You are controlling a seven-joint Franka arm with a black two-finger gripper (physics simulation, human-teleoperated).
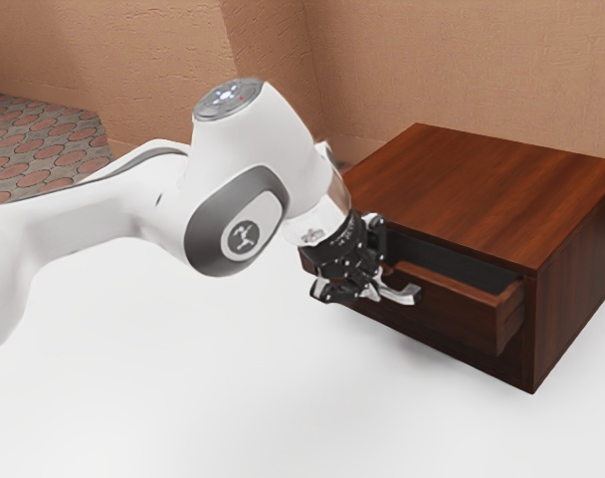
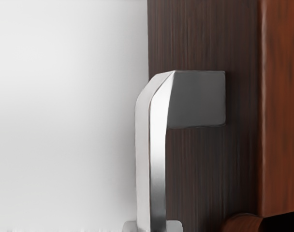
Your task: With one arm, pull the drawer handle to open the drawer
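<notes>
The cabinet [image 1: 482, 184] at the right of the exterior view and its drawer [image 1: 452, 311] look like dark reddish wood with a fine streaked grain under a smooth, faintly glossy varnish. The handle [image 2: 156, 159] is smooth grey metal with a soft satin sheen. At centre left the arm [image 1: 253, 169] has smooth, glossy white plastic shells with matt grey joint bands, and the gripper [image 1: 354, 292] is matt black. The table [image 1: 183, 398] is plain matt white, the wall [image 1: 452, 60] along the top is mottled tan like rough plaster, and the floor [image 1: 34, 139] at upper left shows matt red-brown patterned tiles.
</notes>
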